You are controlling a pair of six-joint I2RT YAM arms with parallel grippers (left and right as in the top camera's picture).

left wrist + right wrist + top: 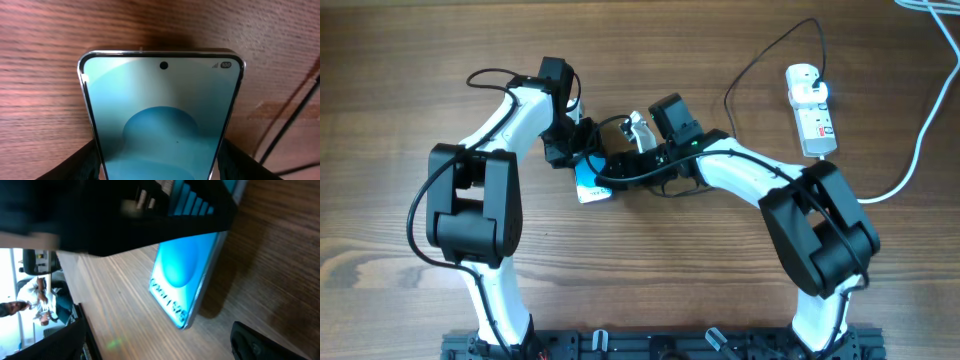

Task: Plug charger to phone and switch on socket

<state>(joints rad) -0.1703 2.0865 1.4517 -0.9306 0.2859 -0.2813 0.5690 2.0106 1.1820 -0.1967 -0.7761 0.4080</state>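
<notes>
the left jaws are clenching the phone [160, 115] between them, the right jaws are gaping released around its galaxy end, grasping nothing, so plugging in the charger [803, 77] and switching the socket [815, 125] are looking not yet done.

Both of my arms share one look. The left arm [510, 112] and right arm [745, 172] wear glossy white shells over their links, broken by chunky black joint housings [470, 210] with rounded corners. A thin black cable [412, 220] loops outside the left shoulder, and a small green light [695, 143] glows by the right wrist. From the left wrist I see matte black fingers [82, 162].
</notes>
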